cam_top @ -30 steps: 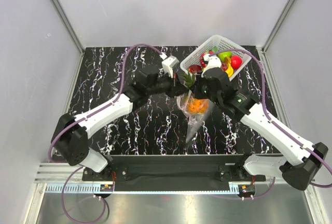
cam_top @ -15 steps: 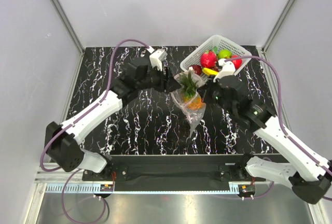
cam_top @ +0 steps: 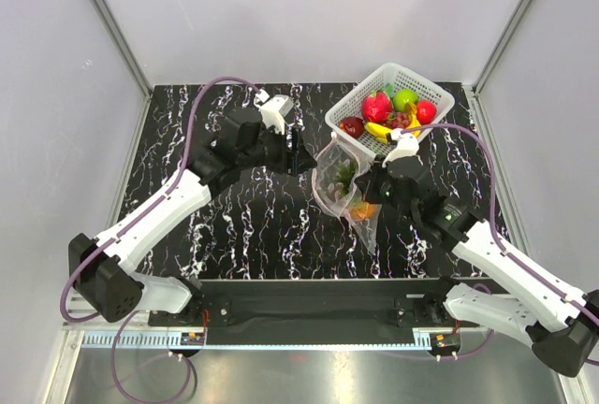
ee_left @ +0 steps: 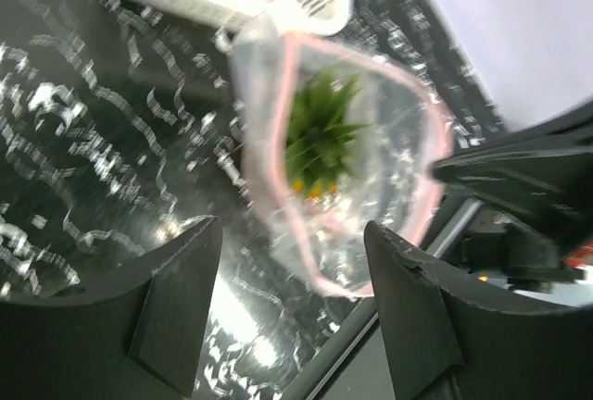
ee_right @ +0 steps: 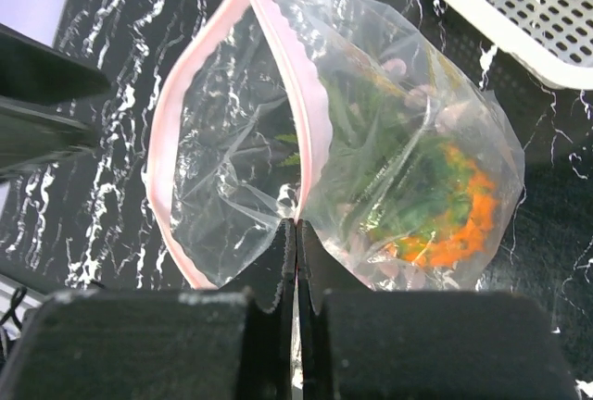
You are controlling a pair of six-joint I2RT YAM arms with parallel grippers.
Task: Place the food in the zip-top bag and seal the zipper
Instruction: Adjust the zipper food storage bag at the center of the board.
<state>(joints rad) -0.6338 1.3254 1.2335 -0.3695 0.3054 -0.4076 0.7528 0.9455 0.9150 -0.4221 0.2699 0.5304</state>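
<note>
Top view: the zip-top bag (cam_top: 329, 191) hangs above the black marbled table (cam_top: 234, 226), just in front of the white basket (cam_top: 440, 97) of fruit, between the two arms. The orange pineapple (cam_top: 346, 176) sits inside it, leaves uppermost. The left gripper (cam_top: 306, 158) stands just beside the bag's left edge. The right gripper (cam_top: 367, 189) is at its right edge. Left wrist view: the jaws stand wide apart with nothing between them, and the pink zipper (ee_left: 287, 76) forms an open loop. Right wrist view: the fingers are closed flat on the pink strip, pinching the bag's mouth edge.
</note>
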